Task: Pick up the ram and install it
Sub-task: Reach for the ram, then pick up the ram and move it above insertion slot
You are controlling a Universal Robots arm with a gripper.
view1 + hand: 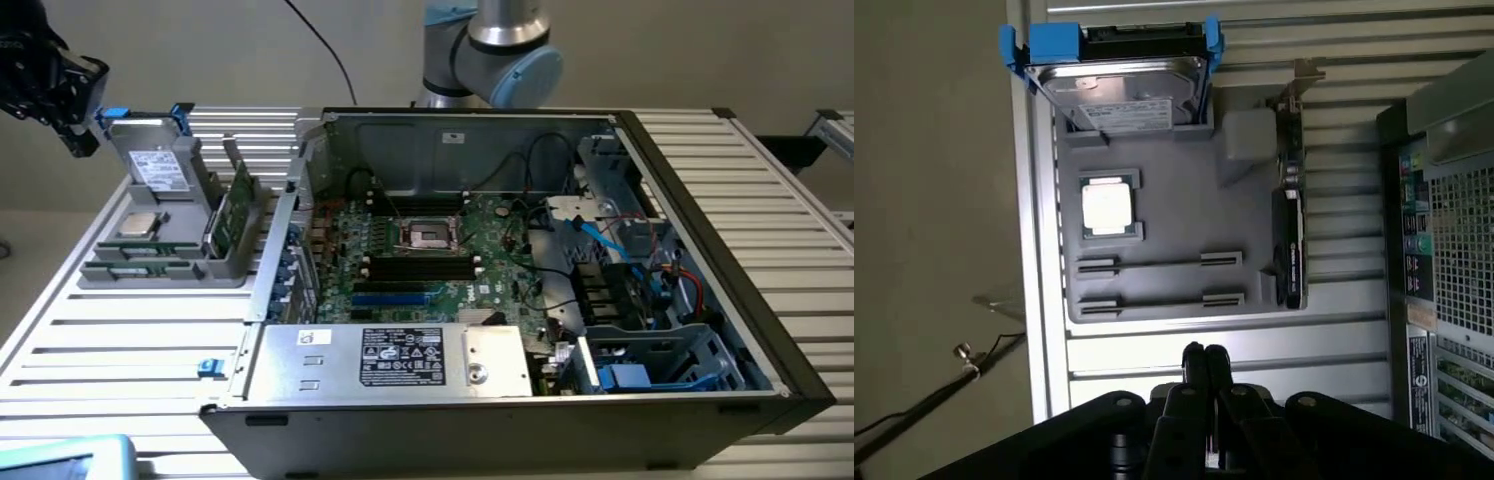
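Note:
My gripper (1204, 352) is shut with nothing between its fingers. In the exterior view the gripper (80, 138) hangs at the far left, above and beside the grey parts tray (160, 282). The ram (1159, 264) shows as a thin stick standing on edge in the tray's long slot, with a second slim stick (1159, 300) parallel to it. In the exterior view the ram (140, 268) shows as green strips at the tray's near end. The gripper is apart from both sticks. The motherboard's black memory slots (422, 266) lie inside the open computer case (747, 330).
The tray also holds a grey metal drive (1119, 85) in blue rails, a square silver processor (1106, 208) and an upright green expansion card (235, 210). The slatted metal table (120, 340) runs under everything. The case's wall (1454, 240) stands close beside the tray.

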